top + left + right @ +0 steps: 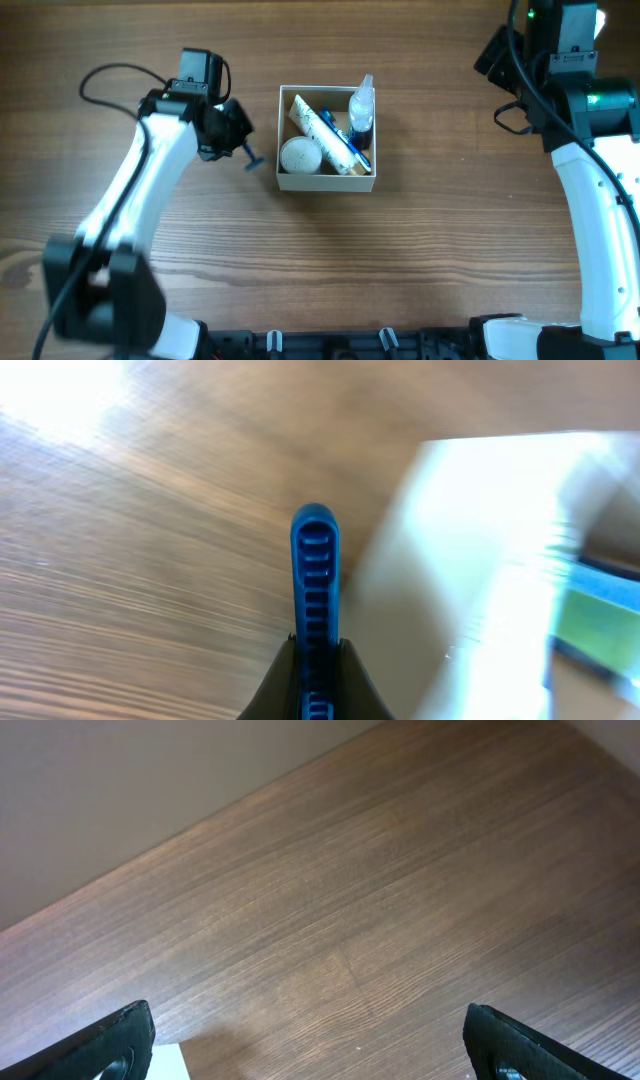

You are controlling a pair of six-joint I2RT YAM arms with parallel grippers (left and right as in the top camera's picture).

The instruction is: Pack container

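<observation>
The container (pixel 283 140) is a square white-walled box at the table's middle. It holds a round white jar (pixel 300 156), a white tube (pixel 330 138), a clear bottle with a dark base (pixel 361 105) and a blue item. My left gripper (pixel 240 140) is shut on a blue ribbed handle (pixel 315 585), just left of the container's white wall (pixel 470 550). My right gripper (pixel 310 1045) is open and empty at the far right, over bare wood.
The brown wooden table (pixel 420 260) surrounds the container. The left arm (pixel 140 190) reaches in from the lower left. The right arm (pixel 590 180) stands along the right edge. A wall shows beyond the table in the right wrist view.
</observation>
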